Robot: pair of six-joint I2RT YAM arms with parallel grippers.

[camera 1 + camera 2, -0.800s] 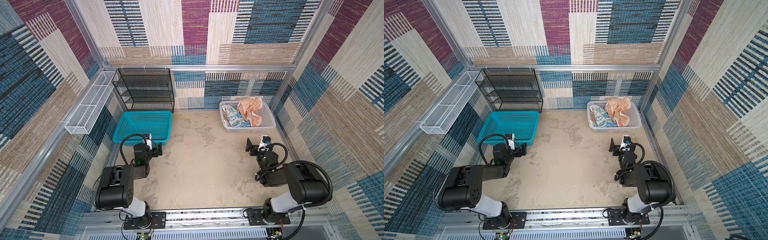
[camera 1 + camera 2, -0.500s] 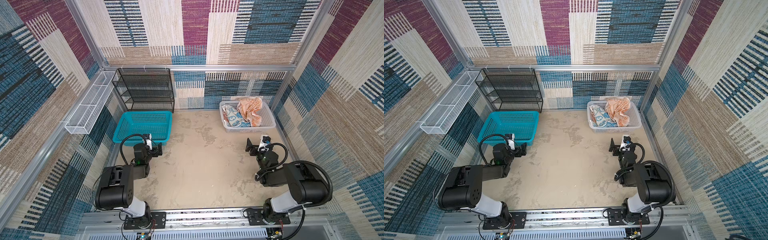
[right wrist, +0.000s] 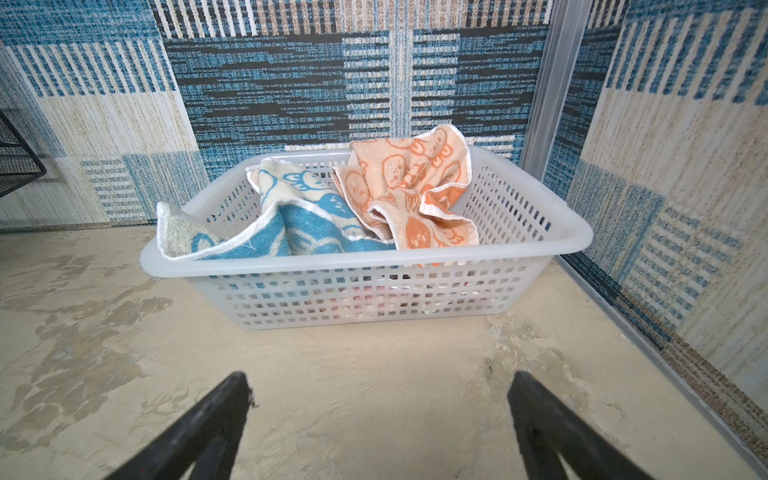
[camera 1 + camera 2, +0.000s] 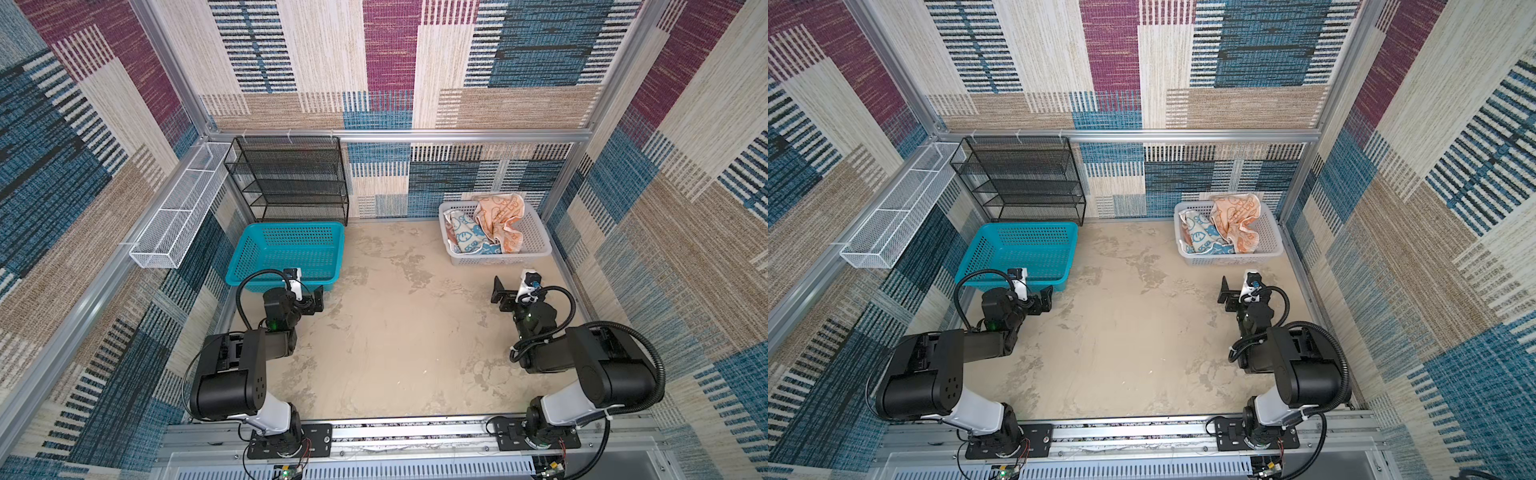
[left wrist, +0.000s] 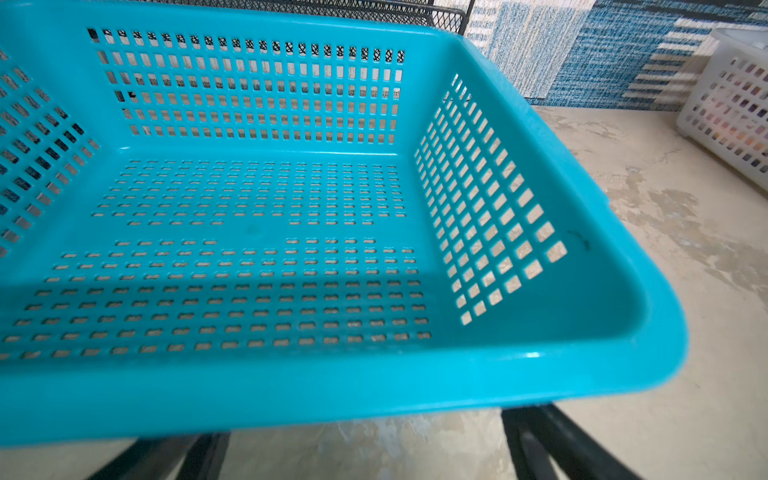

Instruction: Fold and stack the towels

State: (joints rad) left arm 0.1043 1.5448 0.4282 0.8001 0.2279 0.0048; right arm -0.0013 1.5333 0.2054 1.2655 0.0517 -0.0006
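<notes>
Right wrist: towels [image 3: 316, 224] in basket [image 3: 374, 291], apart from right gripper [image 3: 381, 377].

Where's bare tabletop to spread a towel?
Widest bare tabletop: the middle, bordered by the left gripper, the right gripper, the front rail, the teal basket and the white basket. The teal basket holds nothing. Tight: inside the white basket, heaped with crumpled towels, and the strip between it and the right gripper.
</notes>
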